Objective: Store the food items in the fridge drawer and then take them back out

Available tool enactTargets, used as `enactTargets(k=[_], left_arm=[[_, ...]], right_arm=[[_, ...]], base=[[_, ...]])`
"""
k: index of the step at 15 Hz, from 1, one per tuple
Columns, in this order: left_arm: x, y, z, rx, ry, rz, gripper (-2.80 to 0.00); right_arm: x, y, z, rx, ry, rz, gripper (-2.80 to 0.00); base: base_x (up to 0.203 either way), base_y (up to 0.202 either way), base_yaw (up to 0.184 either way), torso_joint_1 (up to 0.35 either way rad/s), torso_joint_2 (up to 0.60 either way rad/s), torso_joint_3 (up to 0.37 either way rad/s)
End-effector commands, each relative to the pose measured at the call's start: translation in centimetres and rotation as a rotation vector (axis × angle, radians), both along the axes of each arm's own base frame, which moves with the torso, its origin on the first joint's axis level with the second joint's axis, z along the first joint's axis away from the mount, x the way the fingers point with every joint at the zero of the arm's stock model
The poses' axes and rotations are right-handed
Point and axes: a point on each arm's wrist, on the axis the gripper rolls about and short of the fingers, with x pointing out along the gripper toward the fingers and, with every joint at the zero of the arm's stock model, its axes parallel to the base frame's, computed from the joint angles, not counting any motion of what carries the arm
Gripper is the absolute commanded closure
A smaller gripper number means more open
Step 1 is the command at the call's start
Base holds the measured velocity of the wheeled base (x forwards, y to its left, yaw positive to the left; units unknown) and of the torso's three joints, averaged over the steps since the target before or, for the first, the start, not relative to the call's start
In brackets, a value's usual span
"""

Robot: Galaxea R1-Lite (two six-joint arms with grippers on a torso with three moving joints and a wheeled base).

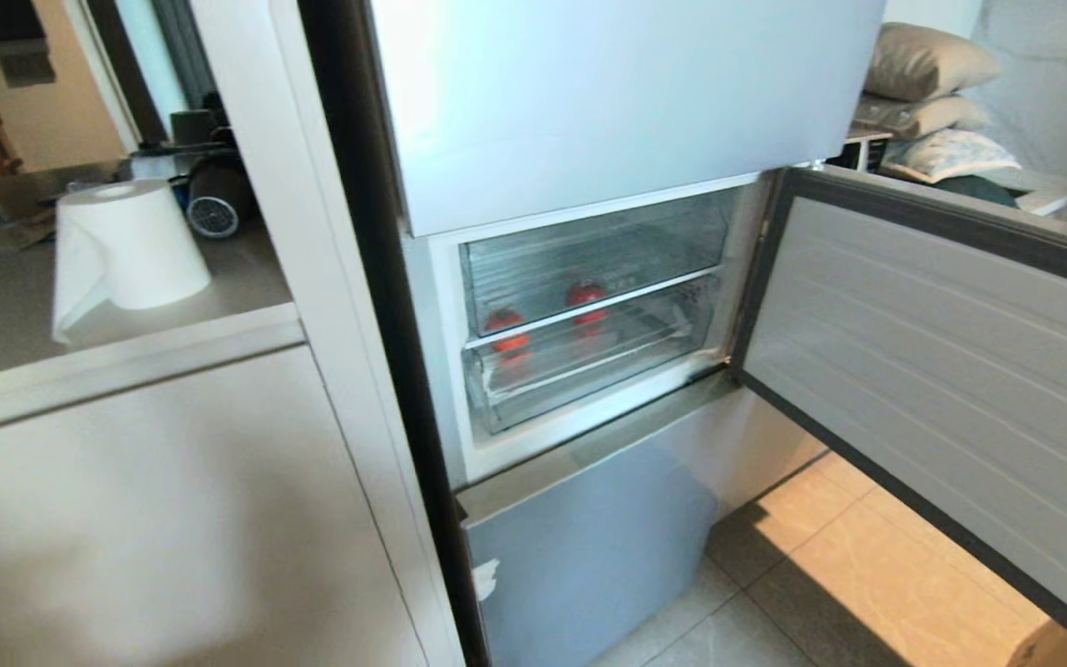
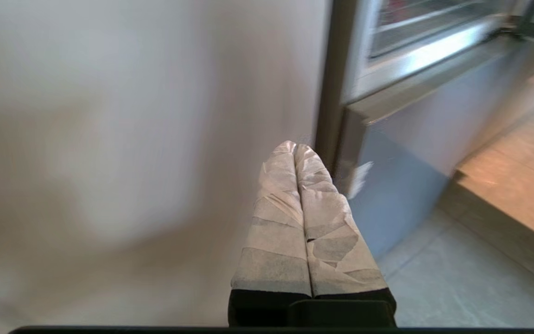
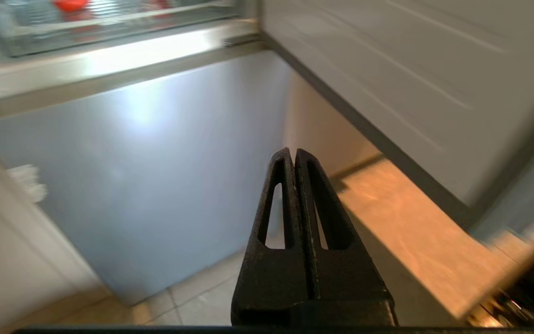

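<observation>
Two red food items (image 1: 586,295) (image 1: 504,320) lie inside the open middle fridge compartment, seen through the clear front wall of the fridge drawer (image 1: 589,243). A second clear bin (image 1: 589,357) sits right below it. One red item (image 3: 70,4) also shows in the right wrist view. Neither arm appears in the head view. My left gripper (image 2: 295,146), its fingers wrapped in pale tape, is shut on nothing, low beside the white cabinet panel. My right gripper (image 3: 293,150), black, is shut and empty in front of the lower fridge door, below the drawers.
The compartment's door (image 1: 941,371) stands swung open on the right, over the tiled floor (image 1: 830,556). The grey lower fridge door (image 1: 589,547) is closed. A paper towel roll (image 1: 131,245) stands on the counter at left. Pillows (image 1: 927,60) lie behind the open door.
</observation>
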Motion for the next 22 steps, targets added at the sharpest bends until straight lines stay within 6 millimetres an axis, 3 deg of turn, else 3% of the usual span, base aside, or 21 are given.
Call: enactTargets(k=[1,14,18,20,22], left_arm=[[0.0,0.0,0.0,0.0,0.001,0.0,0.0],[0.0,0.0,0.0,0.0,0.001,0.0,0.0],[0.0,0.0,0.0,0.0,0.001,0.0,0.0],[0.0,0.0,0.0,0.0,0.001,0.0,0.0],[0.0,0.0,0.0,0.0,0.001,0.0,0.0]], right_arm=[[0.0,0.0,0.0,0.001,0.001,0.001,0.0],[0.0,0.0,0.0,-0.001,0.001,0.001,0.0],[0.0,0.0,0.0,-0.038,0.005,0.003,0.0],[0.6,0.0,0.9,-0.031,0.041,0.002,0.0],[2.4,0.0,2.7,0.027,0.127,0.01,0.0]], base=[[0.0,-0.007,0.179,0.005,0.0,0.002],[0.001,-0.009,0.174,0.002,0.0,0.002],[0.001,-0.003,0.055,0.002,0.0,0.0],[0.0,0.0,0.0,0.0,0.0,0.0],[0.0,0.0,0.0,0.0,0.0,0.0]])
